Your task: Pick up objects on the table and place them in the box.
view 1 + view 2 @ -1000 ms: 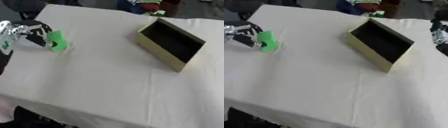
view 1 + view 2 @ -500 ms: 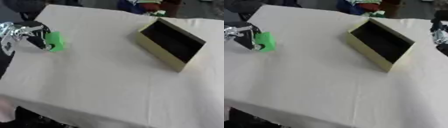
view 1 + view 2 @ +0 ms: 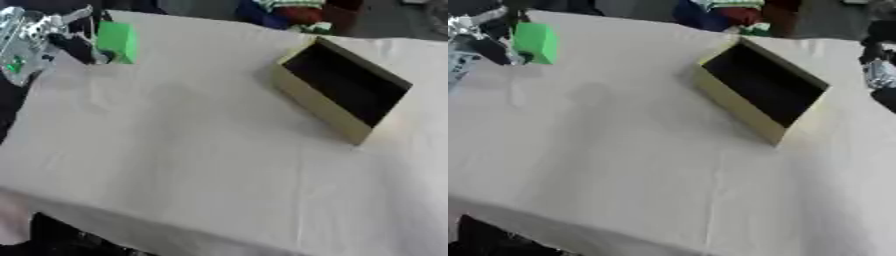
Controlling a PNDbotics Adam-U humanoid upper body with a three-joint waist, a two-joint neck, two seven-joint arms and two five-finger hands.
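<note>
Moved since the earlier frame: green block, now higher against the left hand and clear of the cloth; the view itself has stayed still.

Tabletop (image 3: 175, 150): white cloth, fills most of the view.
Box (image 3: 343, 90): tan walls, dark interior, open top, right of centre, well apart from the block.
Left hand (image 3: 54, 36): upper left corner, fingers pinched on the block.
Right hand (image 3: 880, 65): right edge, partly cut off; whether its fingers are apart or together cannot be told.
Green block (image 3: 116, 41): held at the left hand's fingertips, on their right side, above the tabletop's far left corner.
</note>
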